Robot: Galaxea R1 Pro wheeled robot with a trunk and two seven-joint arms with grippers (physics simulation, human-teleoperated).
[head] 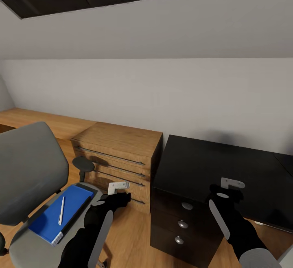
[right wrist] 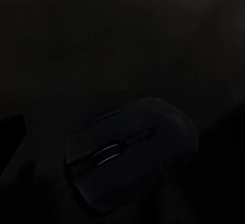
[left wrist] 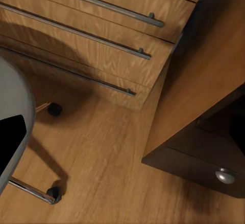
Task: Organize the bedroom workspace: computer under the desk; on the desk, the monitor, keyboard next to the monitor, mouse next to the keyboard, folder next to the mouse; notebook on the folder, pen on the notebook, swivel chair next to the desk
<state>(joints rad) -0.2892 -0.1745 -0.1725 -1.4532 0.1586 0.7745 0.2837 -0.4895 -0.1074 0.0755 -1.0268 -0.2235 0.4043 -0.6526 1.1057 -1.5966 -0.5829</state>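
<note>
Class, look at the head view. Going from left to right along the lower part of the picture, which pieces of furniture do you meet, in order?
The swivel chair with the folder and the pen on its seat → the light wooden drawer chest → the desk with its dark drawer unit.

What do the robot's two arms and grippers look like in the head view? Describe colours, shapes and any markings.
Both arms are glossy black with long pale grey panels along the forearms. The left gripper and right gripper each have a black wrist body with a grey oval spot and end in a small white bracket-like piece. No cables or lettering can be made out.
</note>
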